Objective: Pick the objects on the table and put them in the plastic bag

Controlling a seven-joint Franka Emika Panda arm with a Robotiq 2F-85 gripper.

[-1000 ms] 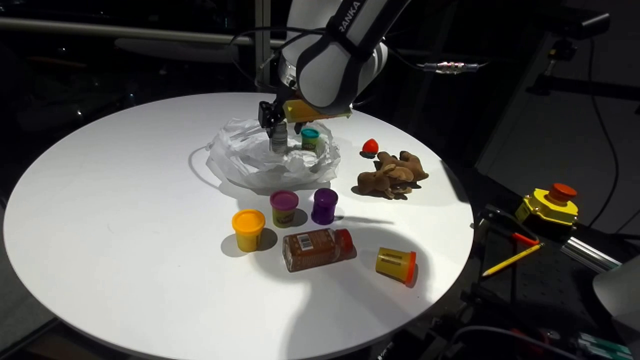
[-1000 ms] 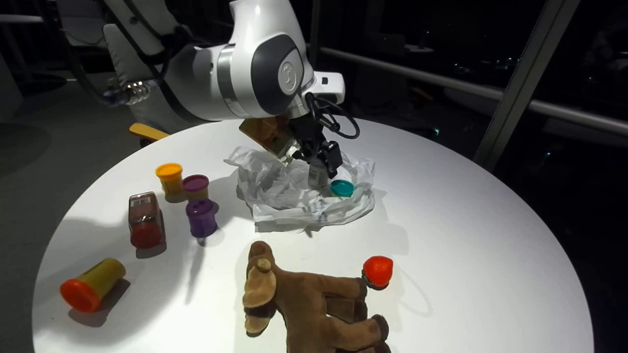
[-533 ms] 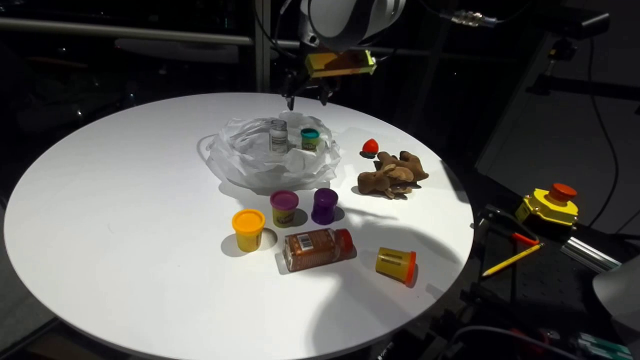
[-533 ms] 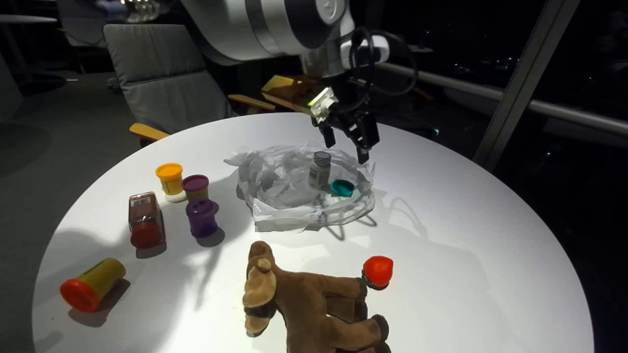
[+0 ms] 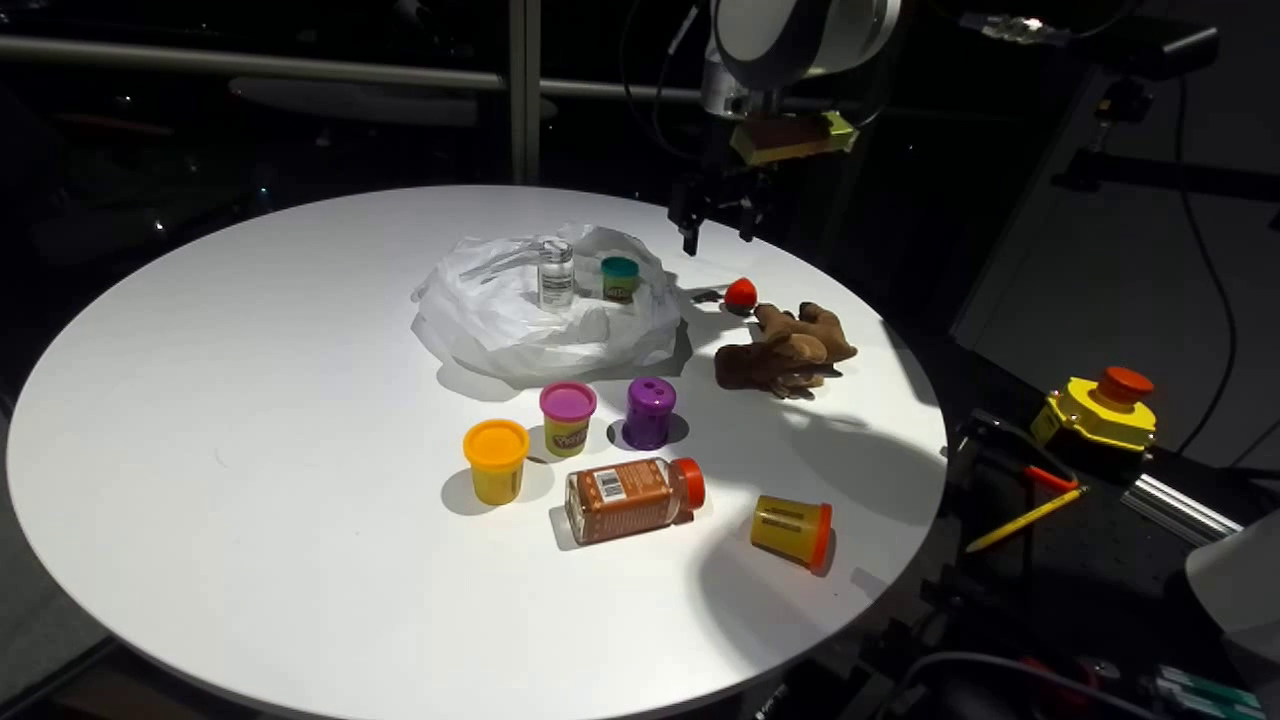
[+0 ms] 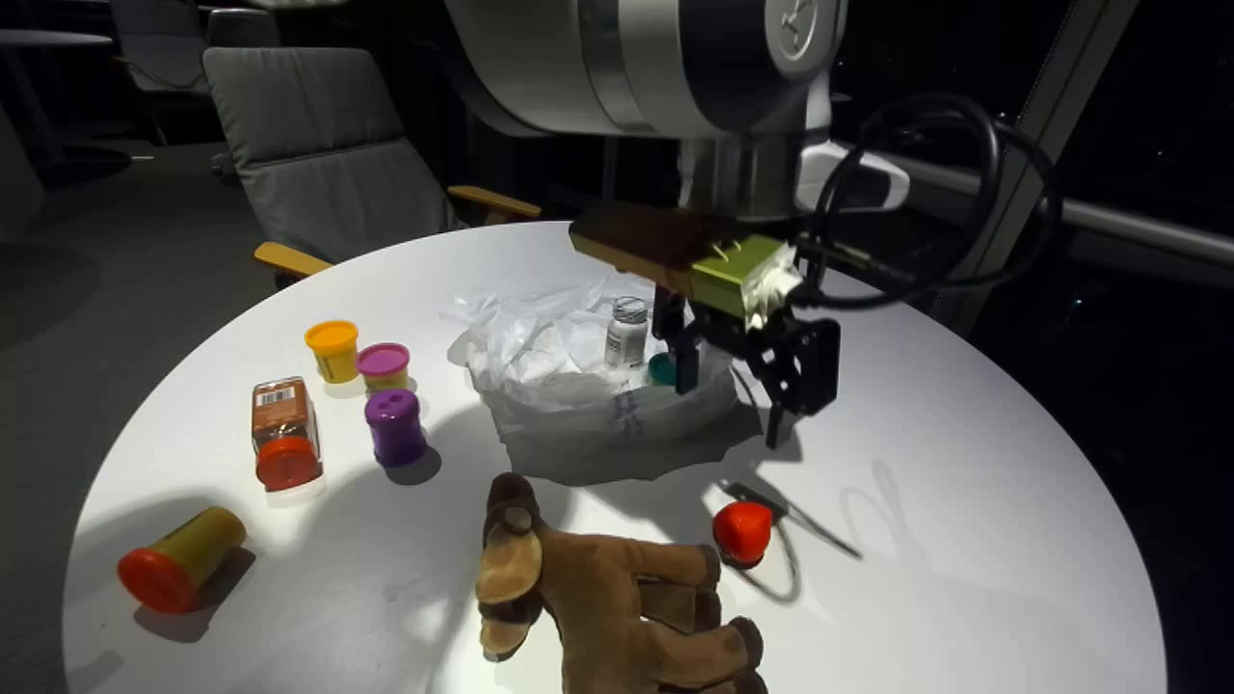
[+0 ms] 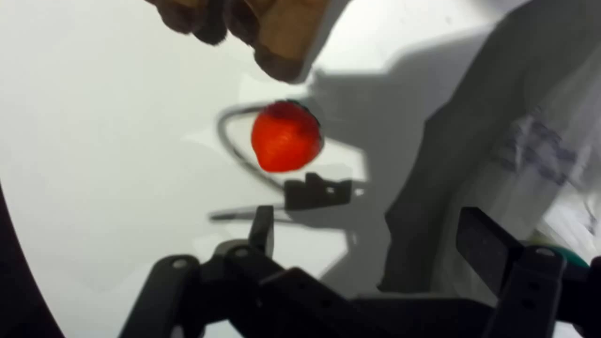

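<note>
White bottle [image 6: 627,341] in the bag [image 6: 559,429]
Cap [image 6: 630,307] up, long axis upright; we see the gripper [image 6: 730,410] with jaws apart.

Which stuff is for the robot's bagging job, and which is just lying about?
For the job: gripper, table, bag, white bottle and teal tub (in the bag), orange tub, pink-lidded tub, purple pot, brown jar, yellow tub, brown toy, strawberry.

Just around: pencil, chair, yellow button box.
</note>
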